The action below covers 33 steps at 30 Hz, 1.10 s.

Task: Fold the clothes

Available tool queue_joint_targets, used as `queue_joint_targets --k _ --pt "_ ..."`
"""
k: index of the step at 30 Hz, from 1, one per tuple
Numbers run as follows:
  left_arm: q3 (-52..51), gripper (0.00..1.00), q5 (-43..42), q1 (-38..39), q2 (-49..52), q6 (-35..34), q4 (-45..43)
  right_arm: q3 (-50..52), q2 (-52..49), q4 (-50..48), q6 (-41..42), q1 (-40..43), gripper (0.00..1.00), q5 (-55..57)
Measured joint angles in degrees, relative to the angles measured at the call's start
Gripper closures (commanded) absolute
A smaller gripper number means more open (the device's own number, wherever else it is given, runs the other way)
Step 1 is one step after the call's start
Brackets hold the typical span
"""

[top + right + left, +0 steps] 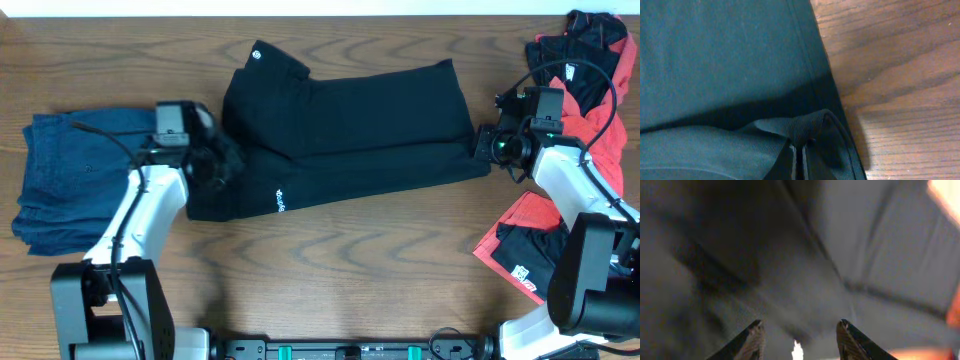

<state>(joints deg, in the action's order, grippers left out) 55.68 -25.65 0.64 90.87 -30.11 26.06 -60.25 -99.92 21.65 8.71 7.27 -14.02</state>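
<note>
**Ana:** Wood-grain tabletop [340, 270], brown all over, fills the overhead view. Where is the piece to fold?

**Ben:** The black garment [360, 130] lies spread flat in the middle, a little toward 12 o'clock, with its long side running from 9 to 3. A small white logo [280, 200] shows near its lower edge, at about 7 o'clock on the cloth.

**Ana:** And the arms?

**Ben:** The left pincer [222, 160] sits over the garment's 9 o'clock end. Its wrist view is blurred, but the two fingers [752, 340] stand apart with dark cloth beyond them, and I see nothing gripped between them. The right pincer [484, 143] is at the garment's 3 o'clock end. Its wrist view shows the tips pressed together with a raised fold of the black cloth pinched between them, and bare wood runs just beside the hem.

**Ana:** What else is lying about?

**Ben:** A blue garment [80, 180] rests folded at 9 o'clock, near the left arm and apart from the black one. A red and black heap [590, 70] is bunched up at 2 o'clock, behind the right arm. Another red and black piece [515, 250] lies at 4 o'clock, partly hidden by that arm's base.

**Ana:** Is the black one folded over anywhere?

**Ben:** Its corner at 11 o'clock is turned up, and a faint crease runs along its length. The rest lies flat.
</note>
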Motion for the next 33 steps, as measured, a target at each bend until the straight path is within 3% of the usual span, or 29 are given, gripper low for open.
queue_joint_targets --k 5,12,18,27,33 --pt "-0.7 0.52 -0.3 7.8 0.0 0.8 0.5 0.0 0.0 0.2 0.0 0.0 0.99 0.1" --pt "-3.2 0.52 4.6 14.1 0.0 -7.8 -2.2 0.0 0.0 1.0 0.0 0.0 0.99 0.1" --pt "-3.8 0.53 8.5 17.4 0.9 -13.7 -6.1 0.0 0.0 1.2 0.0 0.0 0.99 0.1" --pt "-3.9 0.55 10.9 18.4 8.7 -15.6 -12.8 0.0 0.0 1.2 0.0 0.0 0.99 0.1" --pt "-4.0 0.73 11.5 18.4 9.5 -16.4 -18.8 0.0 0.0 1.2 0.0 0.0 0.99 0.1"
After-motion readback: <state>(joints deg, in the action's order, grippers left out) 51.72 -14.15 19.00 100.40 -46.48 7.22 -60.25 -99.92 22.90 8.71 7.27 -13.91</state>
